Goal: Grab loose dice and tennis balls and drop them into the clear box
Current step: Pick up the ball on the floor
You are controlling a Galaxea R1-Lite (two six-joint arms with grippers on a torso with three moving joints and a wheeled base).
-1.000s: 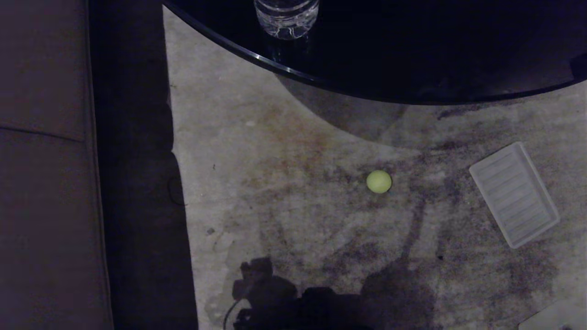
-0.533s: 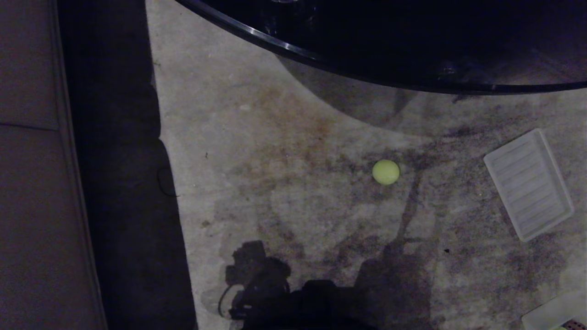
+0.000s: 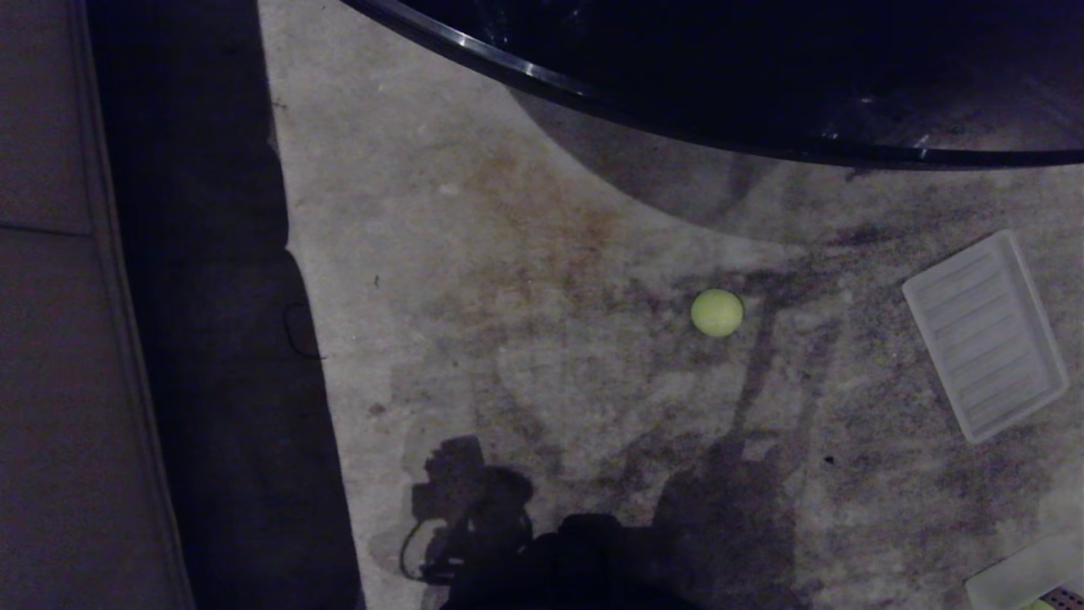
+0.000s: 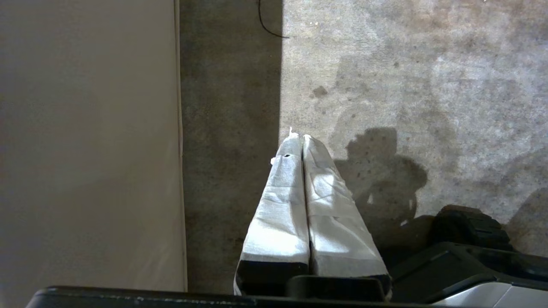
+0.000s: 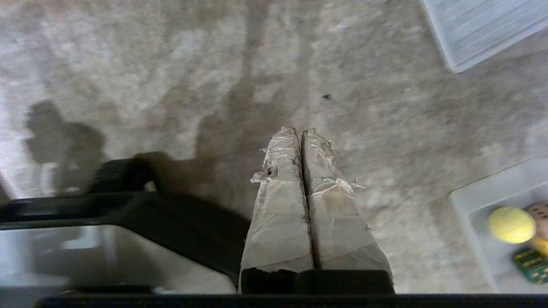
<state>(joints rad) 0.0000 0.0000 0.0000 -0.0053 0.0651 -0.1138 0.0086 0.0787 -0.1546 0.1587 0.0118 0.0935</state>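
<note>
Tennis ball [image 3: 716, 313]: we find one loose on the stained floor [image 3: 525, 339], in the open, short of the dark round tabletop [image 3: 762, 76] whose rim crosses the far side of the head view. Nothing touches it.

The clear box [image 5: 475, 205] sits at the near right; only a corner enters the head view. In the right wrist view we note a second tennis ball [image 5: 511, 224] already inside it, with what appears to be a tan die [image 5: 540, 211] beside it and a green item we cannot identify. The whitish ribbed lid [image 3: 985, 335] lies flat on the floor, off the box and well apart from the loose ball.

The right gripper [image 5: 300, 134] hangs above bare floor, its taped jaws pressed together and empty. The left gripper [image 4: 299, 139] is likewise closed on nothing, above the floor near a pale upholstered edge [image 4: 85, 141]. Neither gripper appears in the head view; only the robot's shadow [image 3: 474, 508] falls on the floor.

We judge the task partly done: at least one ball and probably one die are boxed. The loose ball remains to be collected. No red die is visible, so we cannot account for one. No grasp is under way; the jaws must first open.
</note>
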